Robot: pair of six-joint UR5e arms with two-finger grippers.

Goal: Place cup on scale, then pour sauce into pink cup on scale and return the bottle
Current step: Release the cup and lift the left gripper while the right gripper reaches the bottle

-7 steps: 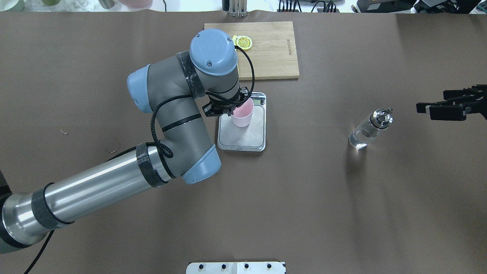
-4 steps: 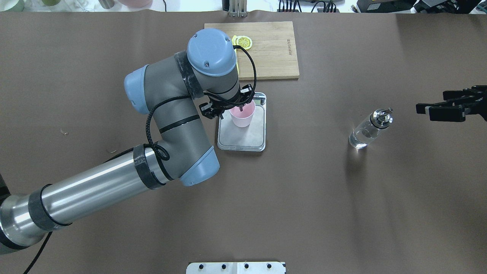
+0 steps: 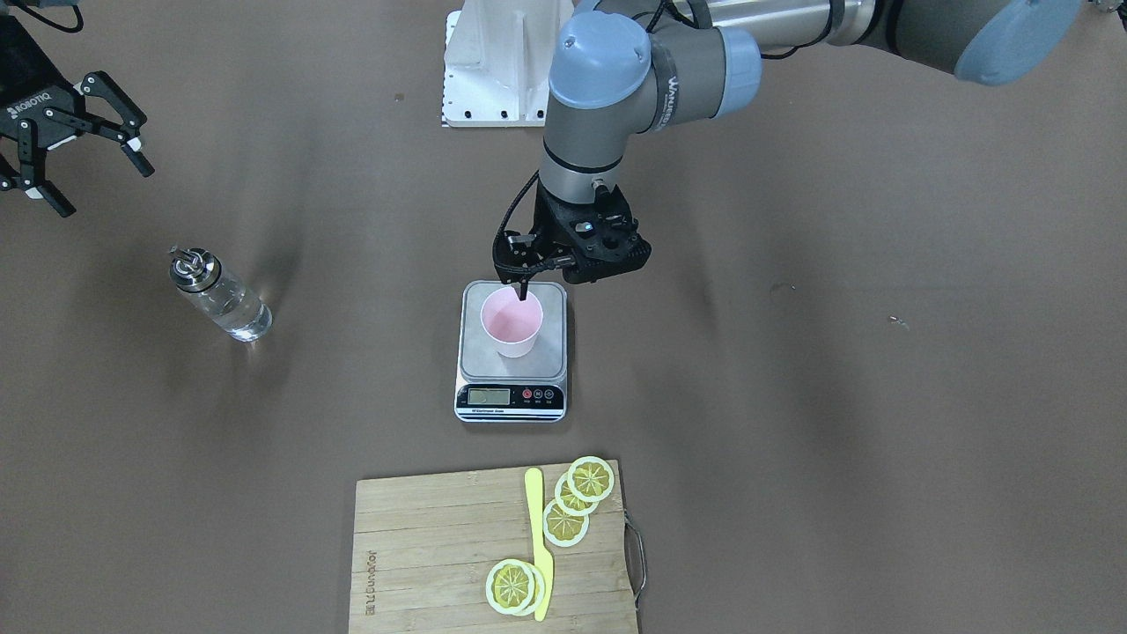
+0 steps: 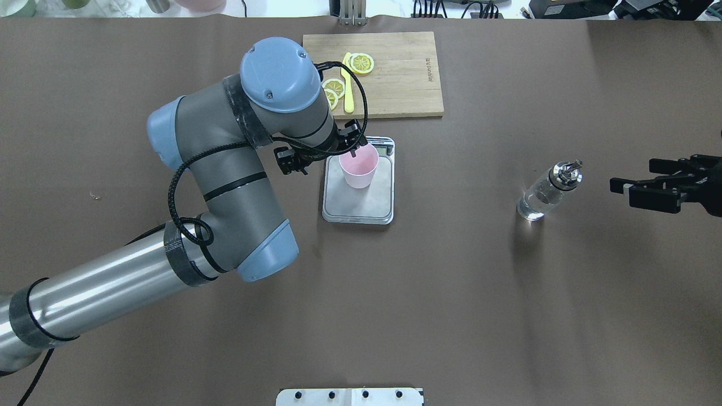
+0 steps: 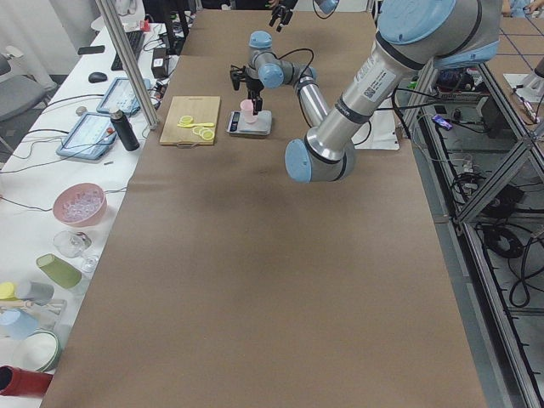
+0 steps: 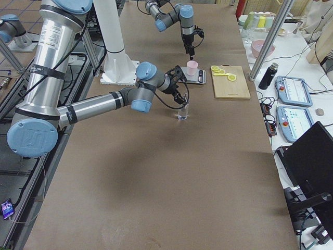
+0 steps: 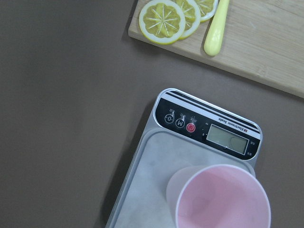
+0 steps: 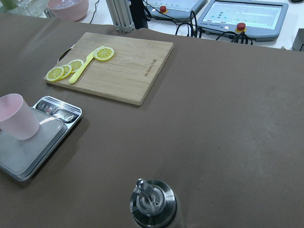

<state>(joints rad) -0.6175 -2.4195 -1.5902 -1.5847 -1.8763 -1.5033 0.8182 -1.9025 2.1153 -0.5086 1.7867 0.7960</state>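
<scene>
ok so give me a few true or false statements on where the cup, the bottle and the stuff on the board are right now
1. The cup stands on the scale. True.
2. The right gripper holds the bottle. False: the bottle stands on the table, apart from the open, empty gripper.
3. Lemon slices and a yellow knife lie on the cutting board. True.
4. The cup is full of liquid. False: the left wrist view shows it empty.

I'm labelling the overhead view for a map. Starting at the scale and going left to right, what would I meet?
scale, with the cup standing on it → bottle → right gripper, fingers spread
</scene>
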